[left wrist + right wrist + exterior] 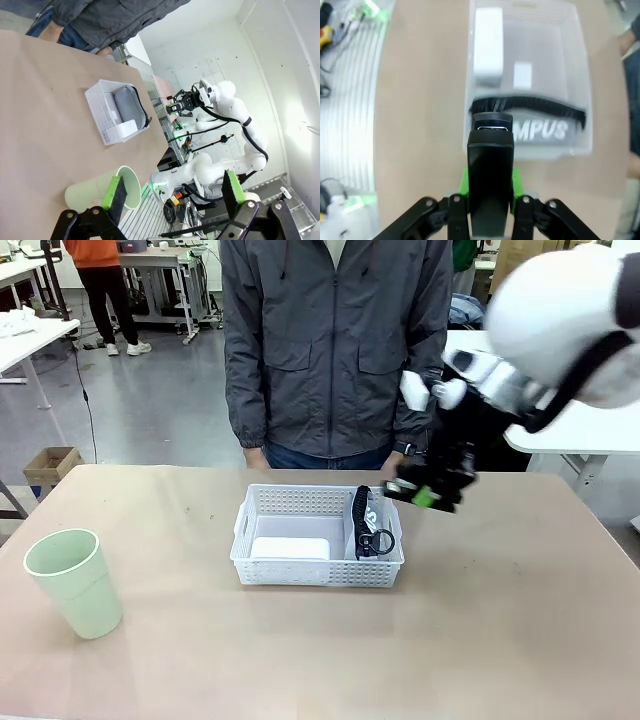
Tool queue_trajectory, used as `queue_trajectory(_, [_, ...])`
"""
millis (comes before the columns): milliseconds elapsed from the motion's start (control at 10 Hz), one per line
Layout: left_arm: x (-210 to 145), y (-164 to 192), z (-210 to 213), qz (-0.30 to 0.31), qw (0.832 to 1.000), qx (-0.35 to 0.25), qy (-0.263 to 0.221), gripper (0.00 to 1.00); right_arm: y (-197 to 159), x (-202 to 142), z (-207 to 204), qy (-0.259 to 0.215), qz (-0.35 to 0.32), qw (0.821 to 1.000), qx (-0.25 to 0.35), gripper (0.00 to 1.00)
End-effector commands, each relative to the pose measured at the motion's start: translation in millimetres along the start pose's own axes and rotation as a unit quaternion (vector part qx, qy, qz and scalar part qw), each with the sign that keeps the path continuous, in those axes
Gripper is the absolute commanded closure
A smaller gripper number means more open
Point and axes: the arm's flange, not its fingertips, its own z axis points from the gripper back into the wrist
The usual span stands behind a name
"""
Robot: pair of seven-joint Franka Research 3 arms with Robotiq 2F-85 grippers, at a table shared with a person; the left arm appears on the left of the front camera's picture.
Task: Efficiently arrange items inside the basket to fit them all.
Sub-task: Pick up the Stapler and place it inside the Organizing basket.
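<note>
Cup [73, 580] stands at 8 o'clock, outside basket [262, 502]; left gripper [175, 192] released; right gripper [430, 495] clenched on stapler [491, 165], hovering by pouch [540, 131] at basket's 3 o'clock; I fear it lands flat, leaving cup no room.

Grey pouch [127, 102] inside white basket [101, 119]

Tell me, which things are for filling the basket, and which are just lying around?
For the job:
- basket
- grey pouch, in the basket
- white block, in the basket
- stapler, held by the right gripper near the basket
- green cup, standing outside the basket

Just lying about:
- cardboard box on the floor
- white table at the back
</note>
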Motion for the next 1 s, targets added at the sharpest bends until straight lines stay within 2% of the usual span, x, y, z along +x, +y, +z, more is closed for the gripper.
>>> queue_trajectory(0, [-0.9, -3.7, -1.3, 0.005, 1.000, 0.000, -0.005, 0.00, -33.7, 48.1, -18.6, 0.025, 0.017, 1.000, 0.007, 0.63])
queue_trajectory(200, [-0.9, -3.7, -1.3, 0.005, 1.000, 0.000, -0.005, 0.00, -66.6, 110.9, -50.5, -0.004, -0.017, 0.999, -0.043, 0.63])
queue_trajectory(400, [-0.9, -3.7, -1.3, 0.005, 1.000, 0.000, -0.005, 0.00, -90.6, 147.0, -92.4, -0.004, -0.003, 1.000, -0.030, 0.63])
queue_trajectory(600, [-0.9, -3.7, -1.3, 0.005, 1.000, 0.000, -0.005, 0.00, -104.2, 160.6, -132.4, 0.007, -0.019, 1.000, -0.010, 0.63])
queue_trajectory(900, [-0.9, -3.7, -1.3, 0.005, 1.000, 0.000, -0.005, 0.00, -102.2, 156.8, -183.7, 0.051, -0.040, 0.997, 0.031, 0.63])
